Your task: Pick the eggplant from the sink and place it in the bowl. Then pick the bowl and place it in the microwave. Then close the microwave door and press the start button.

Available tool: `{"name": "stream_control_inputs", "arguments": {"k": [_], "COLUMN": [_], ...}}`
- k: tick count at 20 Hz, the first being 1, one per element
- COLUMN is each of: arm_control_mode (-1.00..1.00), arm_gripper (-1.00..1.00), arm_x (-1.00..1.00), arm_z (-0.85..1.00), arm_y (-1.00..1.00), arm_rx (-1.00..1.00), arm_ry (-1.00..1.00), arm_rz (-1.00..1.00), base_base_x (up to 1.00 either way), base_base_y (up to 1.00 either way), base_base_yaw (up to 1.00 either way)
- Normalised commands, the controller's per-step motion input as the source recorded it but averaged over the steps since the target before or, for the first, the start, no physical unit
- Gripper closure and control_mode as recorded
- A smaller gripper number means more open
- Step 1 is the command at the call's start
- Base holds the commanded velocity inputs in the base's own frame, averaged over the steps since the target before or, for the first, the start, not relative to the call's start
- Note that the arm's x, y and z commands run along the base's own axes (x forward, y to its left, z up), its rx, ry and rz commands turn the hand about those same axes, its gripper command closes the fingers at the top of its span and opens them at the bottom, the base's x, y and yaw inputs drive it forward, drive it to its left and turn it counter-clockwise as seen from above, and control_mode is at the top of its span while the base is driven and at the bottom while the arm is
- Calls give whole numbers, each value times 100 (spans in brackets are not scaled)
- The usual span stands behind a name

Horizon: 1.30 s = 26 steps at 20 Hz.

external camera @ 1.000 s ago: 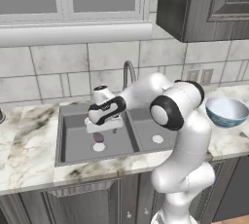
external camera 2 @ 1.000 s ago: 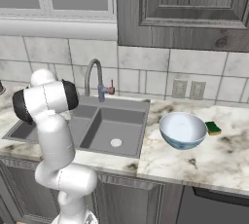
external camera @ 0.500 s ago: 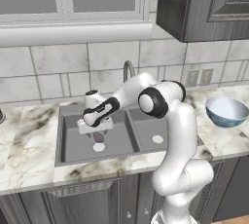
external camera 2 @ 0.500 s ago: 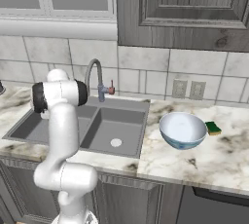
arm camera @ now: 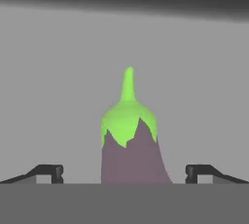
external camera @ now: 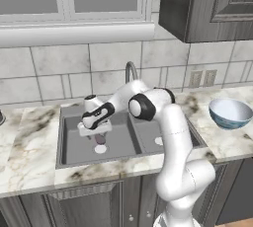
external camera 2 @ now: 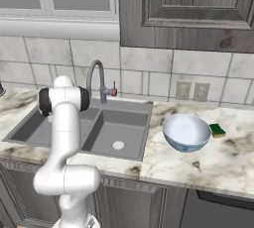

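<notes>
The eggplant (arm camera: 130, 142), dark purple with a green stem cap, lies on the floor of the sink's (external camera: 74, 144) left basin. My gripper (arm camera: 124, 172) is open just above it, one fingertip on each side and clear of its skin. From the left base view, the gripper (external camera: 95, 133) hangs low in that basin over the eggplant (external camera: 98, 140). The bowl (external camera 2: 186, 132), pale inside and blue-patterned outside, stands empty on the counter right of the sink (external camera 2: 124, 128); the left base view has the bowl (external camera: 230, 113) at far right. The microwave and its door are out of view.
A curved steel faucet (external camera 2: 96, 76) rises behind the sink's divider. A pale drain (external camera: 100, 148) sits beside the eggplant. A small green and yellow sponge (external camera 2: 217, 130) lies right of the bowl. Dark wall cabinets (external camera 2: 188, 9) hang above the counter.
The arm has swung left and lowered, bringing the open gripper down into the left basin over the eggplant. The bowl has not moved.
</notes>
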Motion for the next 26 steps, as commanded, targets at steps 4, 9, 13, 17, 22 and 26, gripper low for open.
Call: {"name": "stream_control_inputs", "arguments": {"k": [4, 9, 13, 17, 22, 26], "arm_control_mode": [-100, -100, -100, -100, -100, -100], "arm_gripper": [100, 100, 100, 100, 100, 100], "arm_x": [-1, 1, -33, -58, -76, -89], "arm_z": [-24, 1, 34, 93, 100, 100], "arm_y": [0, -6, -50, -51, -22, -21], "arm_rx": [0, 0, 1, 6, 1, 0], "arm_ry": [0, 0, 0, -2, -7, -4], "arm_rz": [-2, 0, 1, 7, 15, 6], "base_base_x": [0, 0, 0, 0, 0, 0], "base_base_y": [0, 0, 0, 0, 0, 0], "base_base_yaw": [0, 0, 0, 0, 0, 0]}}
